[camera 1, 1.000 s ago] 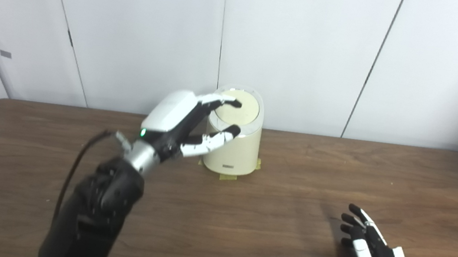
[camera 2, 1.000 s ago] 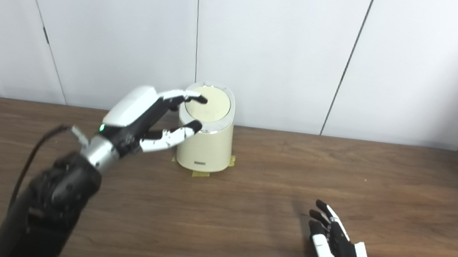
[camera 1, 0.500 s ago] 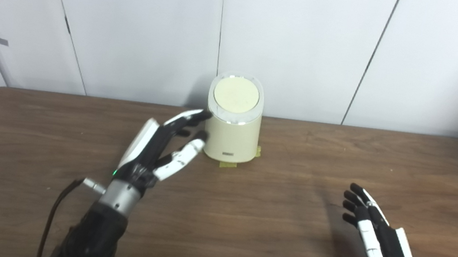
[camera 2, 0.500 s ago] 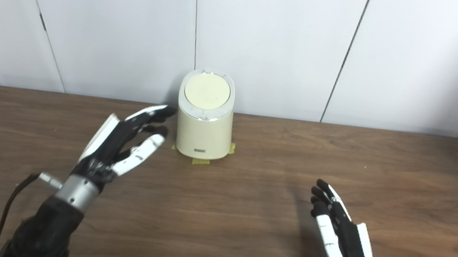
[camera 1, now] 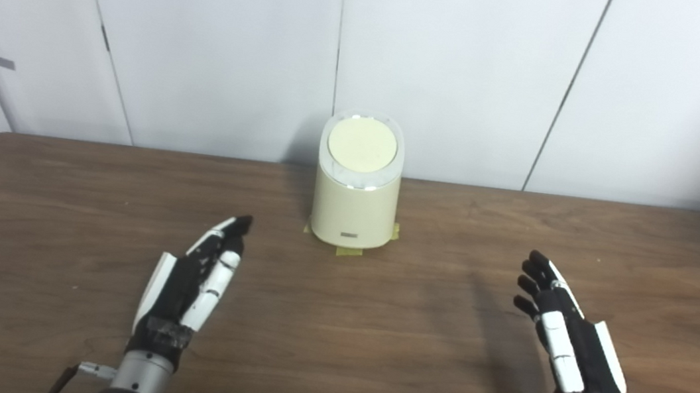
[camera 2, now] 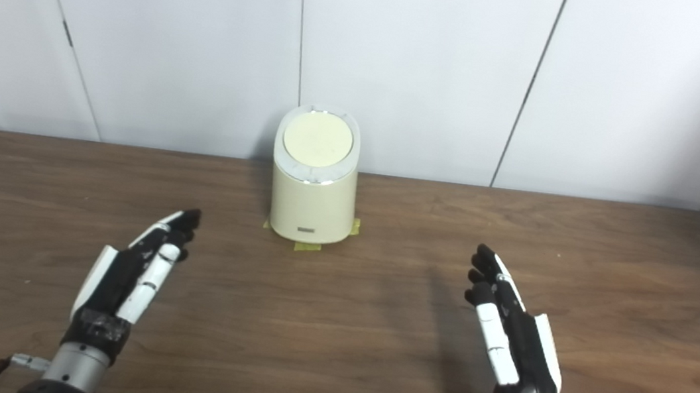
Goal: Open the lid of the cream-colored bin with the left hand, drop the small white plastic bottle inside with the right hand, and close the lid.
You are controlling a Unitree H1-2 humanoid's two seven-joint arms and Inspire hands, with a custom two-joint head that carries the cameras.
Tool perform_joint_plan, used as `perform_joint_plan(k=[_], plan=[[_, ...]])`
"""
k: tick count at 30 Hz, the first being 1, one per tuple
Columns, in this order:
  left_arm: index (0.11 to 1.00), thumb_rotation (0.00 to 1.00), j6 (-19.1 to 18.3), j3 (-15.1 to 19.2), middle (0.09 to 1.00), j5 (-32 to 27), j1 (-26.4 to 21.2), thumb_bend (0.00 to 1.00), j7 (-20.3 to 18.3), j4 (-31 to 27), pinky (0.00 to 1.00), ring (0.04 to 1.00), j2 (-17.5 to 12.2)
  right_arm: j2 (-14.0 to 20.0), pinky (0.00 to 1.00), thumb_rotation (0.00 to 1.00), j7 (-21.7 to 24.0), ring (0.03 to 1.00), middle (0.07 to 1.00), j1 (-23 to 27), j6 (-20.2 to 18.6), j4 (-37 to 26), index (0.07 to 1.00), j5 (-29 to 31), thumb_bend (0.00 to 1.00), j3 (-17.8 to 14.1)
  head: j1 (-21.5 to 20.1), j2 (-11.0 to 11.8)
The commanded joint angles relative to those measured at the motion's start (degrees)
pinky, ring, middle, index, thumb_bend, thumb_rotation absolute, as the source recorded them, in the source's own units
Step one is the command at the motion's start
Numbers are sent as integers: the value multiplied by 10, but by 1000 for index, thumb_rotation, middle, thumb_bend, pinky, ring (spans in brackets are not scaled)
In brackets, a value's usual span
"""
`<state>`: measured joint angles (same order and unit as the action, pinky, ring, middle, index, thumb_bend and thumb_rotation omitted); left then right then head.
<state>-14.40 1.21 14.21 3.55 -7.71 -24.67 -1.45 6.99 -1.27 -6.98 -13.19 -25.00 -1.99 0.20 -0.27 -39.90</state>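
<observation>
The cream-colored bin (camera 1: 357, 191) stands at the centre of the frame, at the back of the desk (camera 1: 373, 333) against the white wall, on bits of yellow tape, and its round lid (camera 1: 361, 145) lies flat and shut. No small white plastic bottle shows anywhere on the desk, so it is likely already inside, and with the lid down the task looks finished, though the pictures cannot show the bin's contents. The left hand (camera 1: 192, 284) rests low in the lower left of the frame, well apart from the bin, holding nothing, its fingers (camera 1: 225, 243) straight and lying close together. The right hand (camera 1: 566, 340) sits in the lower right, also empty, fingers (camera 1: 537, 279) extended and slightly spread. A second ago the left hand was up at the bin with fingertips on the lid; since then it has drawn back and down, still above the desk, while the right hand has risen a little
</observation>
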Motion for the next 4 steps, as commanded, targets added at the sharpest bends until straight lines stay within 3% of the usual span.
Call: perform_joint_plan(k=[1,4], plan=[[909,876,28,2,902,-10,18,402,13,-4,888,903,-5,-10,886,920,0,920,936,18,13,-10,937,0,550,-3,0,-1],[913,838,29,11,906,-28,27,421,16,-5,897,906,-10,-10,888,932,-3,923,940,19,11,-6,935,-4,547,-4,1,-3]])
